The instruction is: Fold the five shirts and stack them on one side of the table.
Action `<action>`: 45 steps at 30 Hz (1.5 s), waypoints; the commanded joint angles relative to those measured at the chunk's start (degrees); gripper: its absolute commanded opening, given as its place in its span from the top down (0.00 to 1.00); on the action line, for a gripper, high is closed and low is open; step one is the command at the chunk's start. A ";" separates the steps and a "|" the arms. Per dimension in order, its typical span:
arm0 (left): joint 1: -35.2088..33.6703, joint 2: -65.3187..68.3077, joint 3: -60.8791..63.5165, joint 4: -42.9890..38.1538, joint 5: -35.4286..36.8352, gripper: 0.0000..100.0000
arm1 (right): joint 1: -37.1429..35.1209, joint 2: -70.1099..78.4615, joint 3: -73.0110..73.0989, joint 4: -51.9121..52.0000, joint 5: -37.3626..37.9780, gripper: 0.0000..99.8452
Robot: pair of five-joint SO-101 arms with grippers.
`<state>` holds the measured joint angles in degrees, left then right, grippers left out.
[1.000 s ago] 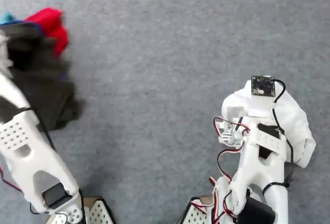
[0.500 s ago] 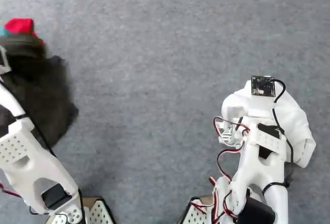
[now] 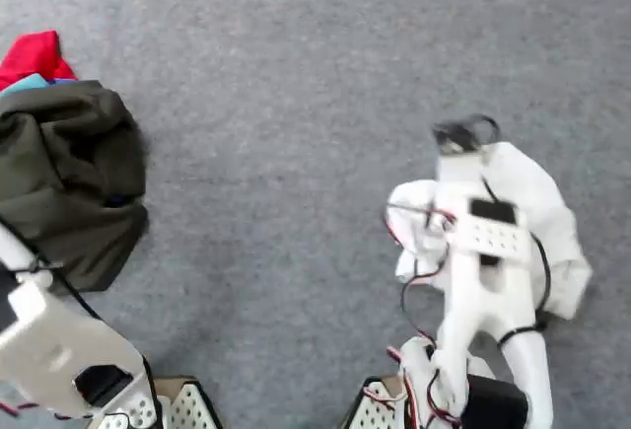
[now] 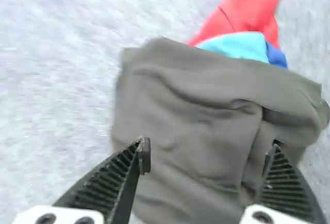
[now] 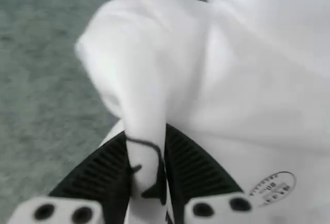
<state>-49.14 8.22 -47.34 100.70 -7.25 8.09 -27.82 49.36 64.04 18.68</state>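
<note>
While the right jaws are shut tight on a bunched ridge of the white shirt, with cloth pinched between their ribbed faces, the step in hand looks like folding this last garment, which lies rumpled on the right of the surface, near the arm's base. Since the grip has only a narrow pleat, a slow lift seems wise, just high enough for the held edge to clear the cloth under it. That edge should then be carried across the body of the shirt and laid flat before the jaws open. A quick pull would likely drag the whole heap or let the pleat slip free. Because the shirt is heaped rather than spread, drawing it out flat first would probably give a cleaner fold. The left jaws gape wide with nothing between them, poised over the dark olive shirt, well apart from the white one. That olive shirt tops a loose pile at the left edge, with the teal shirt, blue shirt and red shirt peeking out on its far side. The pile looks soft and uneven, so the white shirt should be folded clear of it.
</note>
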 commanded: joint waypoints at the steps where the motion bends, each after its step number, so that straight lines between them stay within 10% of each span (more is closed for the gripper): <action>1: -2.68 -7.82 6.37 0.18 -1.85 0.65 | -14.07 -0.66 -17.36 18.46 0.53 0.96; 8: -7.16 -15.82 26.86 0.00 -4.48 0.65 | -37.98 -0.13 -46.29 27.60 0.53 0.96; 13: -7.34 -19.87 38.46 0.00 -4.57 0.65 | -40.97 -0.13 -51.82 25.93 0.53 0.96; 23: 2.59 -32.09 56.04 0.00 -4.22 0.65 | -20.04 -0.13 -19.12 16.88 1.93 0.95; 30: 17.45 -43.16 69.49 0.00 -4.13 0.65 | -5.63 -0.22 -0.04 1.93 26.02 0.95; 36: 29.93 -49.58 79.43 -0.18 -4.13 0.65 | 3.25 -0.22 3.47 -4.04 29.01 0.95; 45: 42.51 -50.73 88.04 -18.99 -1.76 0.65 | 11.69 -0.57 0.66 -4.04 28.75 0.66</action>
<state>-9.67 -41.45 39.52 88.22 -11.12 18.11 -27.74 52.79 58.86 47.08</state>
